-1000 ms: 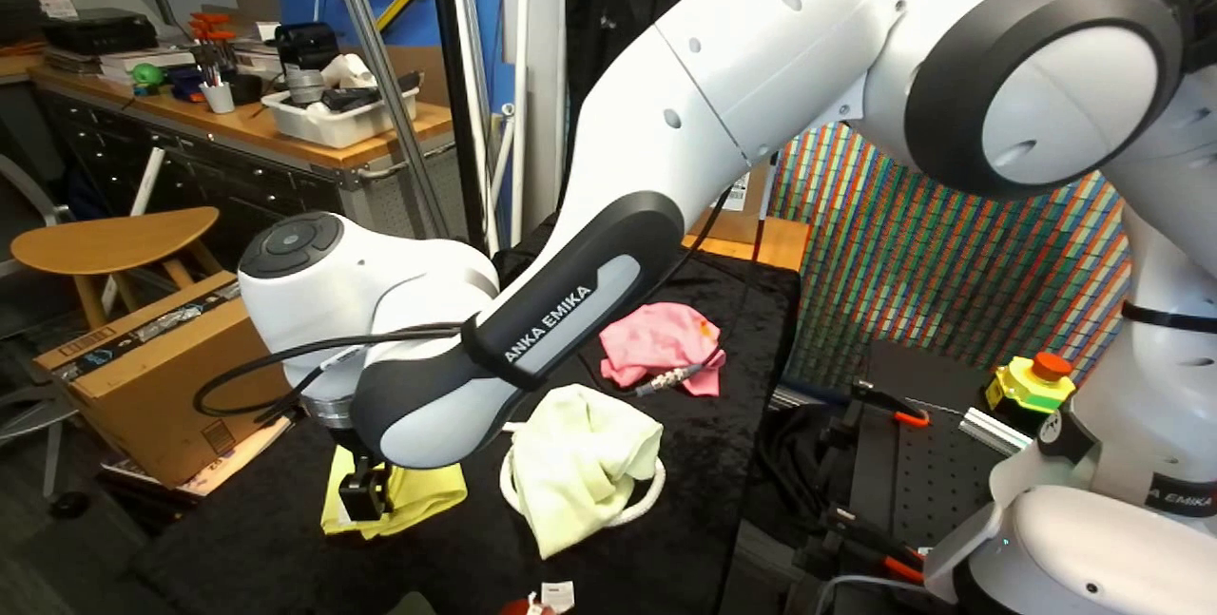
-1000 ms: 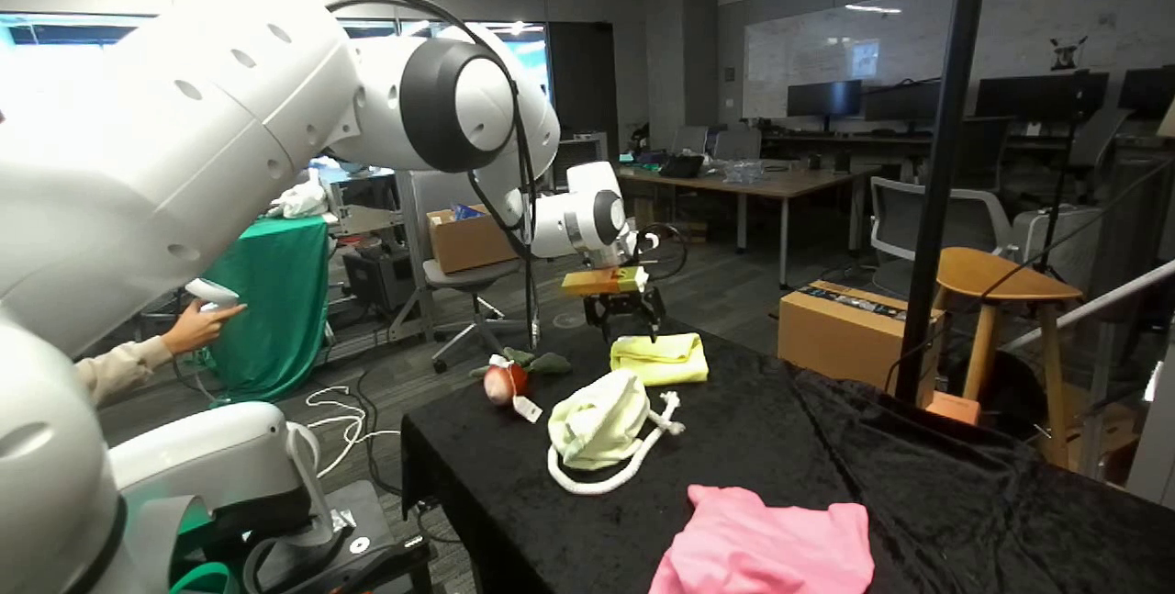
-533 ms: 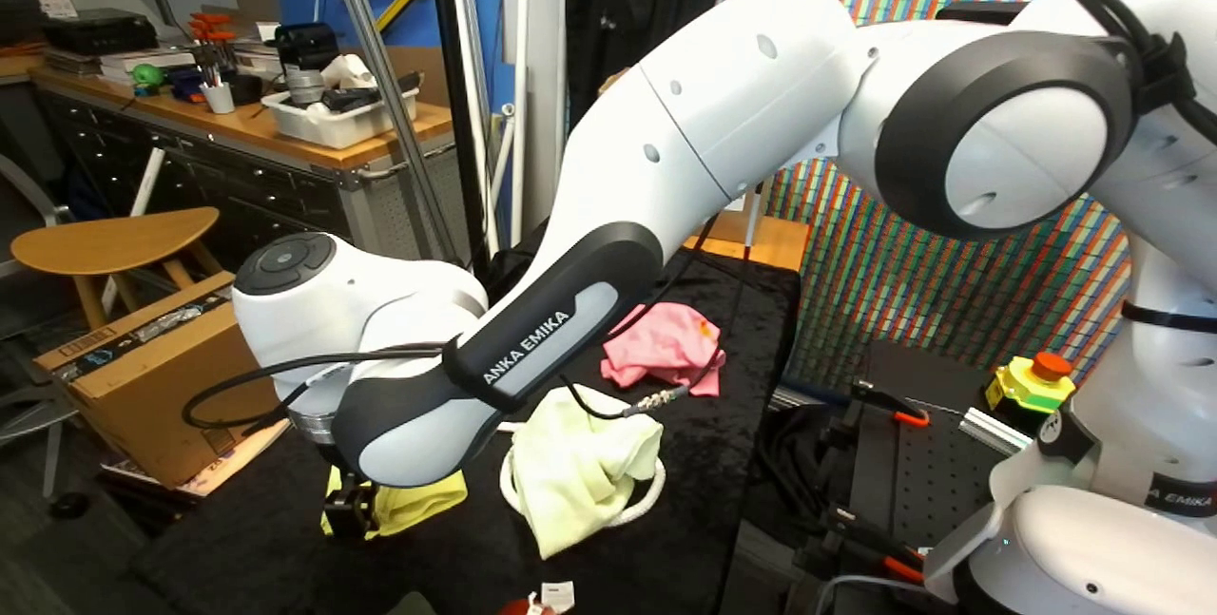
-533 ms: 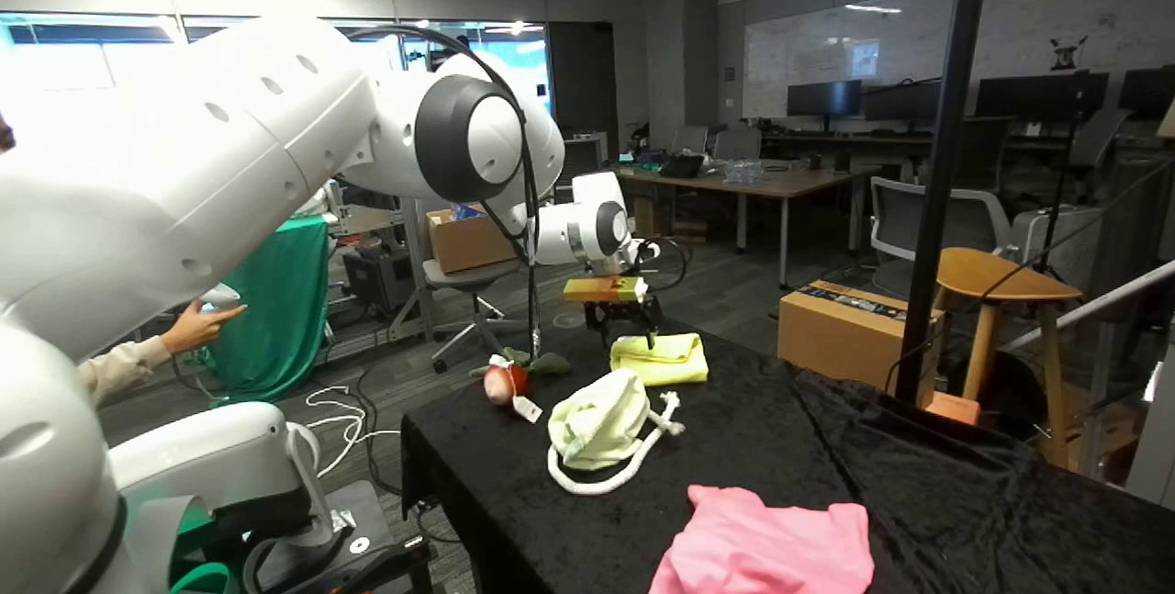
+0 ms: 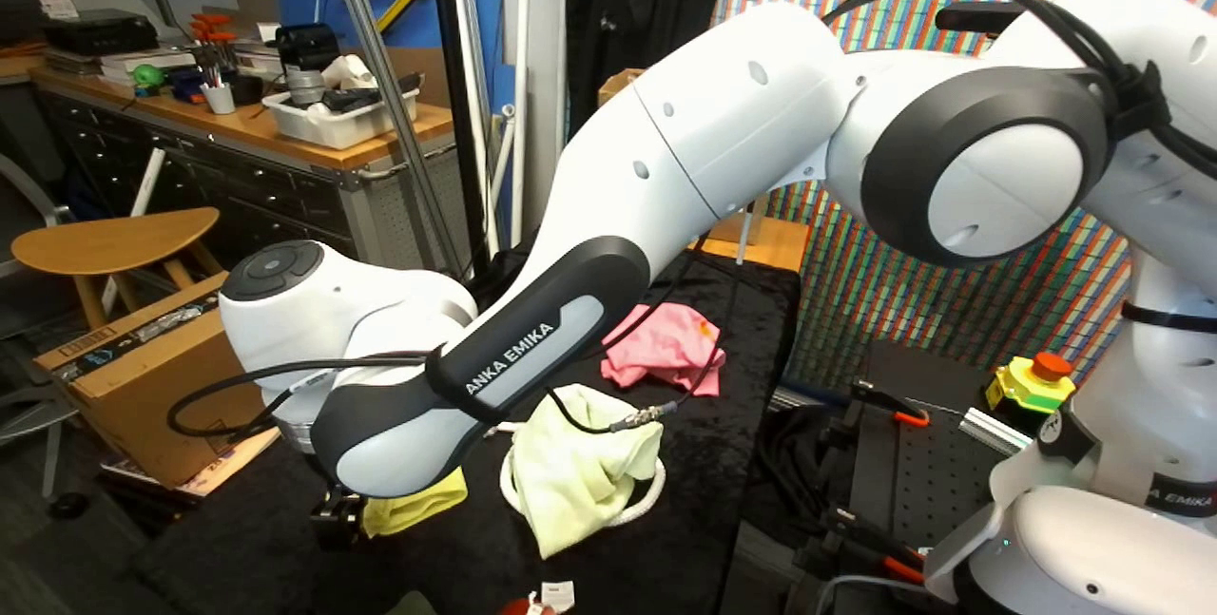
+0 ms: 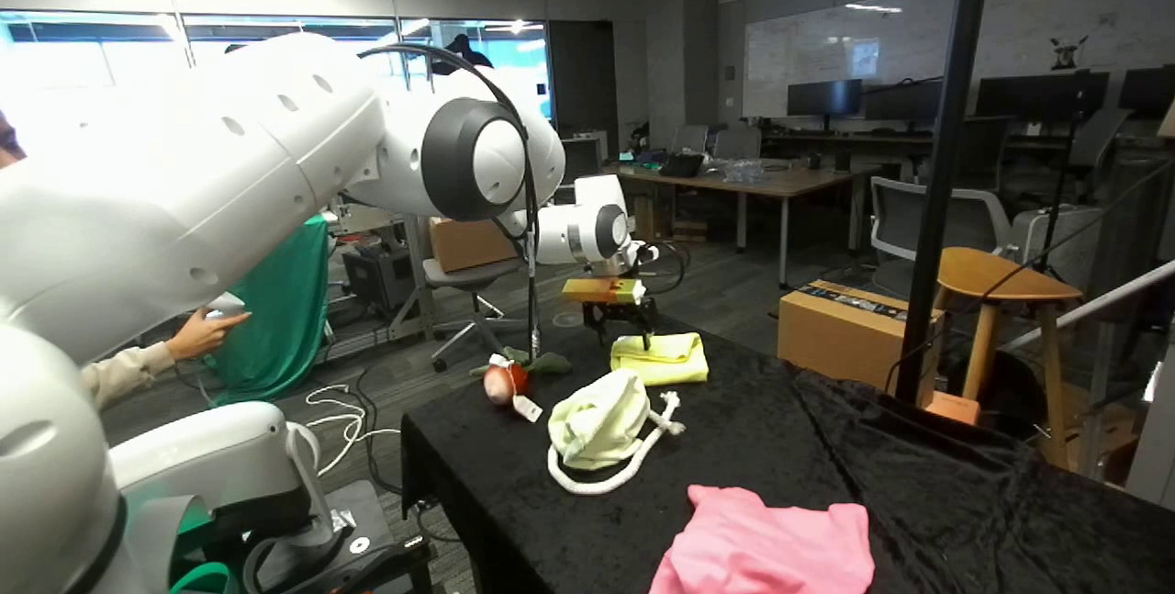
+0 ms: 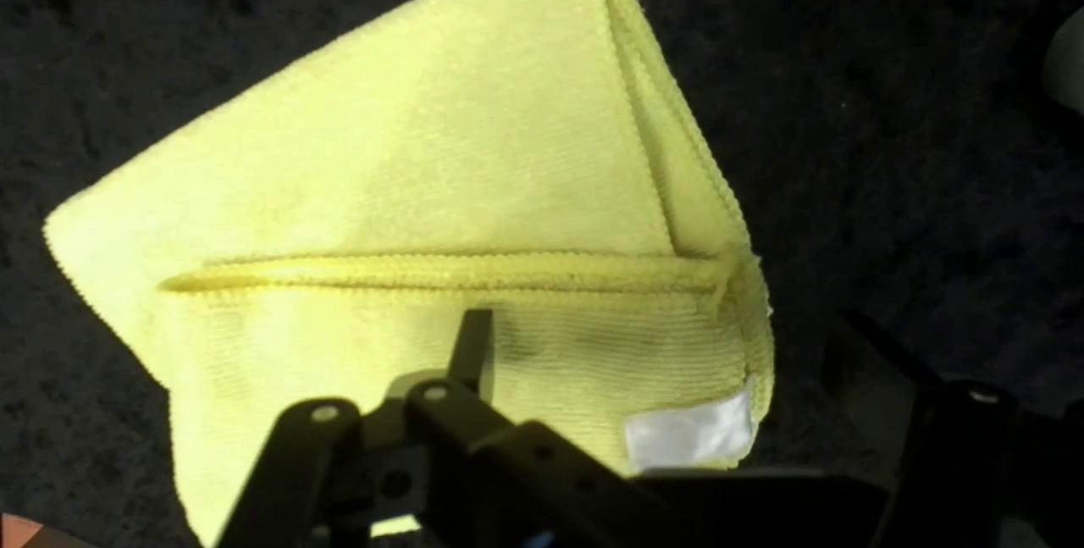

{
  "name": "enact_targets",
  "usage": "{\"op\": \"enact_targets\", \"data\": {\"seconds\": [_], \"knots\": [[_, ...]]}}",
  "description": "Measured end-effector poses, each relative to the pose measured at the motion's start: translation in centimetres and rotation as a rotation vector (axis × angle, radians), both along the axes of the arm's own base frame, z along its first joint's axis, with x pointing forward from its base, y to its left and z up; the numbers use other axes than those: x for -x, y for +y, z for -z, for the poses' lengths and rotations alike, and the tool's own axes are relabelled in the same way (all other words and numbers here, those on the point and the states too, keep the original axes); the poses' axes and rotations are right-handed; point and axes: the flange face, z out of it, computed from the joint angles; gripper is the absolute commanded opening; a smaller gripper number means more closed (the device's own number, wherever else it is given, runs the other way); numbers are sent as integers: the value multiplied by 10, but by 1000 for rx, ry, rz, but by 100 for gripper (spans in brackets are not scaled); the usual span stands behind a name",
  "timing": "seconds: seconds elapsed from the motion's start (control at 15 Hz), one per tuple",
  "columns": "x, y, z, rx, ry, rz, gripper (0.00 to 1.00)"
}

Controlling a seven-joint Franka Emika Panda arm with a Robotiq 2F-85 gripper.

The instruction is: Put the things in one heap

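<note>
White arm (image 5: 608, 187), black cables (image 5: 380, 360)

Black forearm cover (image 5: 509, 328) is carrying white "ANKA EMIKA" lettering (image 5: 511, 356). Base side of cover: grey oval recesses (image 5: 642, 169) are dotting the arm, dark ring (image 5: 896, 168) is circling pale disc (image 5: 1008, 187). Hand side of cover: cables are looping, dark rounded pad (image 5: 274, 276) is capping white wrist (image 5: 285, 325), black gripper (image 7: 663, 323) is showing silvery pins (image 7: 323, 414).

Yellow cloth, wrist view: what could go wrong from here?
The open claw straddles the edge of the yellow cloth, one finger over it, the other past it over the black table cover; closing low might bunch the cover too.
The cloth is folded; a shallow pinch may lift one layer and unfold it.
In an exterior view, a cable connector dangles in front of the pale green bundle; it might snag.
</note>
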Motion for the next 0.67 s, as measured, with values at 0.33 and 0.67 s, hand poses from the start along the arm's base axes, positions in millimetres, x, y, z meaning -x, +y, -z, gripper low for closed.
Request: {"op": "enact_targets", "data": {"seconds": [0.33, 0.67], "knots": [[-9, -5, 5, 11, -6, 12, 100], [-16, -8, 7, 20, -10, 22, 100]]}}
